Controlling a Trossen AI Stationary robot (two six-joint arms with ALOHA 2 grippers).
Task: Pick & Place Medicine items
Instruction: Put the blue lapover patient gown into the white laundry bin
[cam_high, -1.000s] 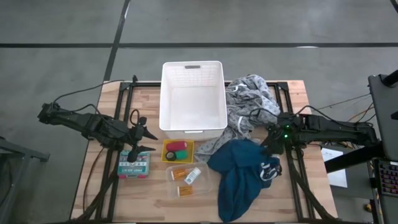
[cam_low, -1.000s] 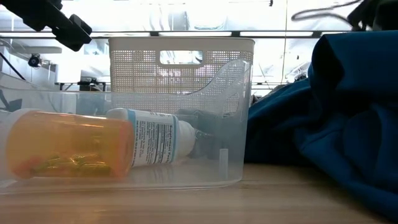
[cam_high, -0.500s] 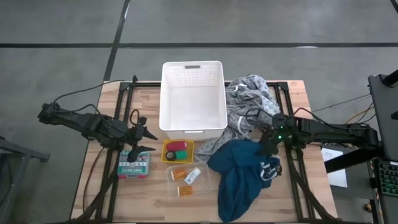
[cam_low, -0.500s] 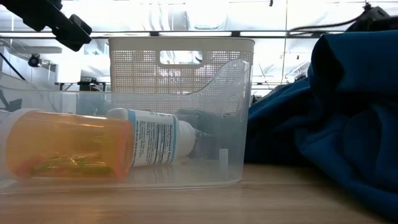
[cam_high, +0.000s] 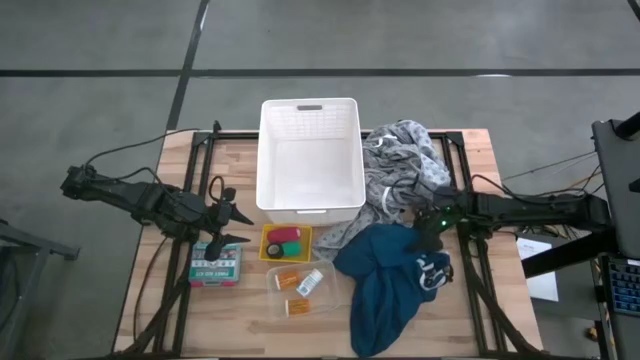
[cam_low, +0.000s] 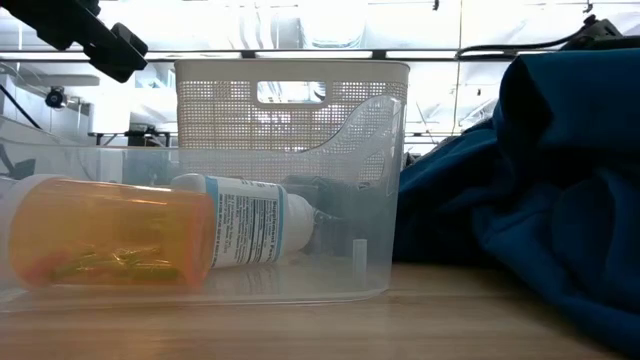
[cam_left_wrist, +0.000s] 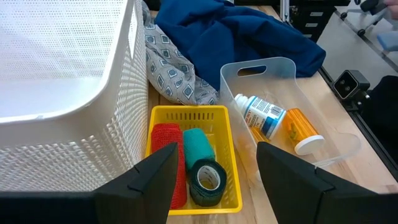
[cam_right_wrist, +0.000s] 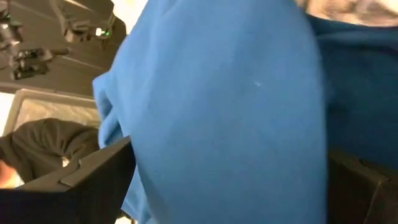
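The medicine items lie in two small trays near the table's front. A yellow tray (cam_left_wrist: 222, 124) holds a pink-red cylinder (cam_left_wrist: 166, 163), a teal roll (cam_left_wrist: 199, 145) and a dark green roll (cam_left_wrist: 207, 180). A clear tray (cam_left_wrist: 283, 63) holds a white labelled bottle (cam_left_wrist: 261, 116) and orange pill bottles (cam_high: 291, 278), lying on their sides. My left gripper (cam_high: 240, 226) hovers open just left of the yellow tray. My right gripper (cam_high: 424, 236) is open, low over the teal-blue cloth (cam_high: 385, 285), with a raised fold (cam_right_wrist: 224, 112) between its fingers. My right gripper (cam_right_wrist: 227, 162) comes at a raised fold of the teal-blue cloth from the table's right, slanting down, with one finger (cam_right_wrist: 93, 180) on each side of it. Whether the fingers touch the cloth I cannot tell.
A white perforated basket (cam_high: 310, 110) stands at the far middle of the table. The grey patterned cloth (cam_high: 400, 165) lies heaped against its right side. A small pink and teal box (cam_high: 215, 264) sits at the front left, under my left gripper.
My right gripper has moved toward the table's left and near edge, lower onto the teal-blue cloth. My left arm has kept still.
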